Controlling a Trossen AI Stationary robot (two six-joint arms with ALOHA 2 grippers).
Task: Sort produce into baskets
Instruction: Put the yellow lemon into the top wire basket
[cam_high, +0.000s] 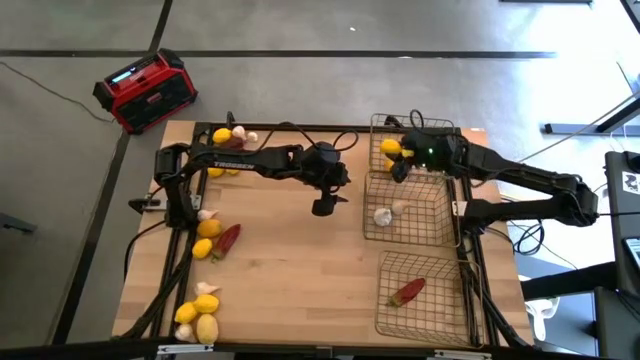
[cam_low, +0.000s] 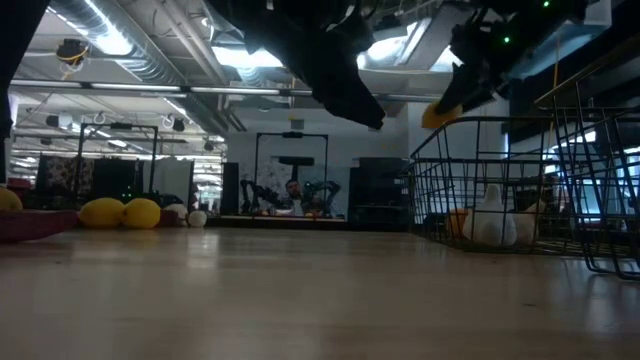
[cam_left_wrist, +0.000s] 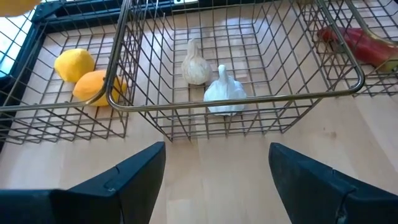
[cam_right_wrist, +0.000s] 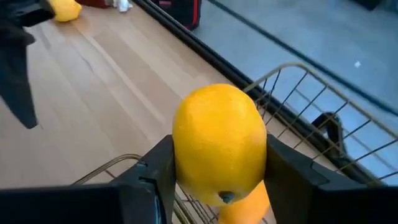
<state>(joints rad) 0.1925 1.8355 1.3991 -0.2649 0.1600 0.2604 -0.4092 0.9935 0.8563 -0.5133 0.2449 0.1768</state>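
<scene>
1. The right gripper (cam_right_wrist: 219, 186) holds a lemon (cam_right_wrist: 220, 148) between its two fingers, which press its sides; the fruit fills the gap between the jaws.
2. In the high view that gripper (cam_high: 400, 165) hangs over the far basket (cam_high: 458, 140), at its edge toward the middle basket (cam_high: 440, 232).
3. The far basket already holds lemons (cam_left_wrist: 74, 64) (two show in the left wrist view).
4. The left gripper (cam_high: 322, 205) hovers above bare table (cam_high: 300, 270), beside the middle basket, jaws apart and holding nothing.
5. The middle basket holds two garlic bulbs (cam_left_wrist: 225, 93), touching one another, just beyond the left fingers (cam_left_wrist: 134, 177).
6. The near basket (cam_high: 445, 320) holds one chili (cam_high: 406, 291).
7. Unsorted produce lies along the table's left side: lemons and garlic at the far corner (cam_high: 228, 137), lemons, garlic and a chili (cam_high: 228, 238) midway, more lemons and garlic at the near corner (cam_high: 198, 318).
8. A red radio (cam_high: 146, 88) stands on the floor beyond the table.
</scene>
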